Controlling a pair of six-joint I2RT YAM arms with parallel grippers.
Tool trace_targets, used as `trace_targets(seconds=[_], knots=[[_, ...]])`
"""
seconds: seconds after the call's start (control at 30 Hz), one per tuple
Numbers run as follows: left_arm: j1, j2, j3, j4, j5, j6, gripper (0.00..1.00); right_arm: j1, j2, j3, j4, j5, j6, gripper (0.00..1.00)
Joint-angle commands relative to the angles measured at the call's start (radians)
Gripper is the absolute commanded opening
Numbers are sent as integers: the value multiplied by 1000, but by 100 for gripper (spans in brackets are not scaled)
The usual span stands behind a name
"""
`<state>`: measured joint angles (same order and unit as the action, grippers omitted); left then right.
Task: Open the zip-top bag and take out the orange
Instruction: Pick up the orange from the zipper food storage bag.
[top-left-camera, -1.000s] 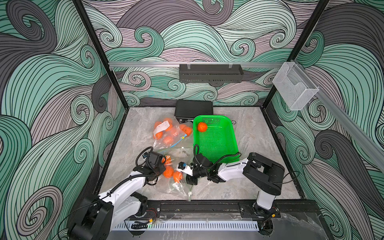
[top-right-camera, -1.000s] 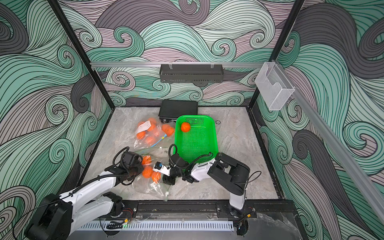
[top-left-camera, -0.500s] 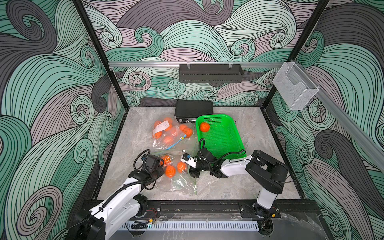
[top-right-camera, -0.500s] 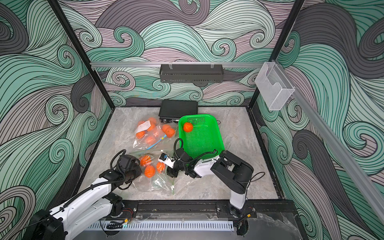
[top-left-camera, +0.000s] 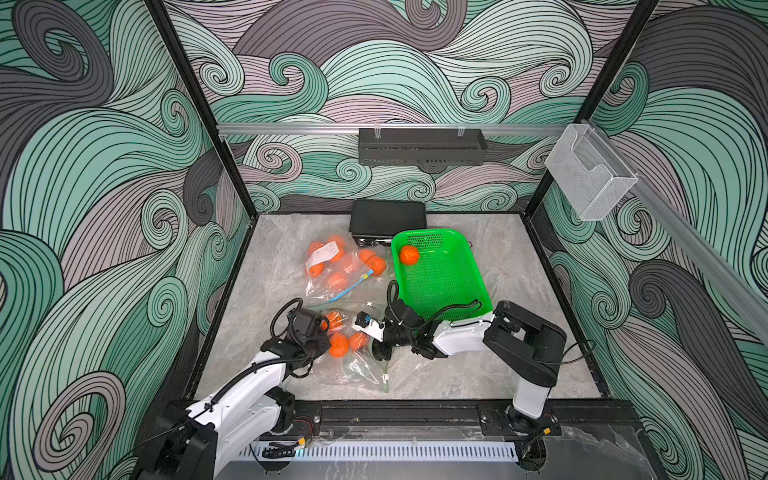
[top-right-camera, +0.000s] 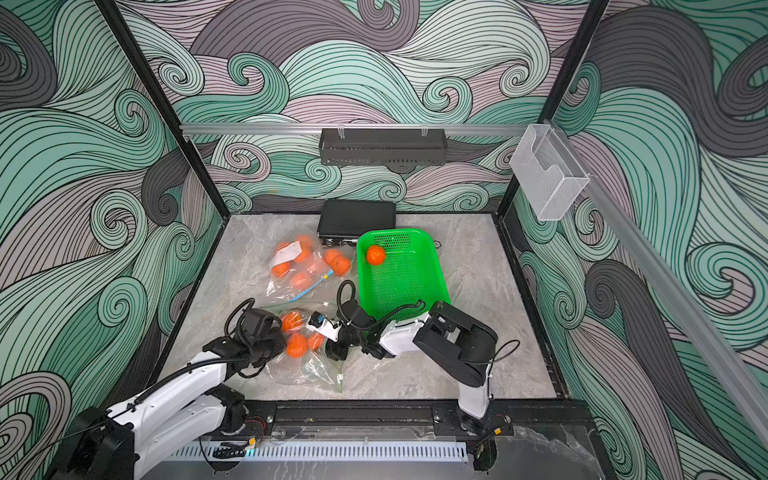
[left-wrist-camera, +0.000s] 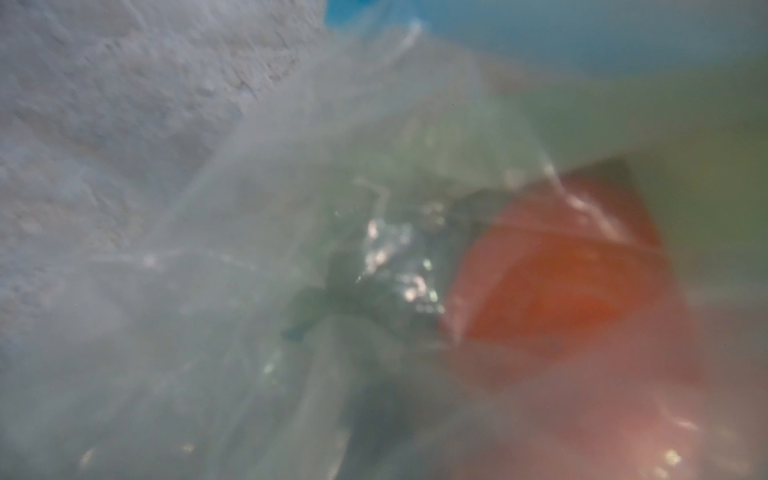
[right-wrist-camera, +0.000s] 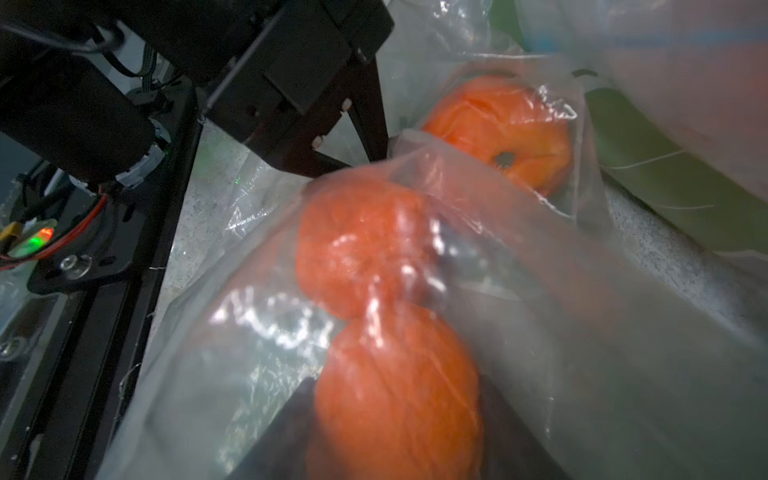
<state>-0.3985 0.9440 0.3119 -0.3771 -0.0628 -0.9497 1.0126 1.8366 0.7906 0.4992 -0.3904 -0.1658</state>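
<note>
Clear film is the thing to manage here. The zip-top bag (top-left-camera: 359, 368) lies slack on the table between the two grippers. The left gripper (right-wrist-camera: 357, 160) is clamped tight on the bag's film at the side away from the right gripper (right-wrist-camera: 395, 378). That anchor should be held firm and low so the bag cannot slide while fruit comes out. The right gripper's jaws stand on either side of the nearest orange (right-wrist-camera: 399, 424), seen through glossy plastic. Whether they already press on it I cannot tell through the glare.

The step in hand looks like the extraction. The jaws should close squarely across the orange's middle, not on loose plastic. The draw should then go straight back, slowly, so the film does not drag along.

The green basket (top-left-camera: 453, 291), just behind the right gripper's wrist, holds one loose orange (top-left-camera: 409, 254). The far bag (top-left-camera: 322, 289), beyond both grippers, holds several oranges. The zip-top bag holds three, two of them just ahead of the right gripper's tips.
</note>
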Motion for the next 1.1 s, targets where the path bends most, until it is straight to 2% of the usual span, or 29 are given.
trace_targets(seconds=[0.0, 0.4, 0.73, 0.83, 0.97, 1.07], knots=[[5, 27, -4, -68, -8, 7, 0, -6, -71, 2, -60, 20, 5, 50], [7, 6, -8, -75, -17, 4, 0, -51, -367, -2, -464, 50, 52, 46], [9, -57, -14, -90, -72, 28, 0, -155, -544, 86, -792, 90, 92, 47], [9, -64, -18, -89, -75, 27, 0, -219, -592, 105, -814, 116, 112, 46], [9, -60, -16, -89, -74, 28, 0, -366, -594, 156, -786, 142, 152, 46], [9, -54, -14, -88, -76, 29, 0, -485, -544, 160, -647, 153, 236, 47]])
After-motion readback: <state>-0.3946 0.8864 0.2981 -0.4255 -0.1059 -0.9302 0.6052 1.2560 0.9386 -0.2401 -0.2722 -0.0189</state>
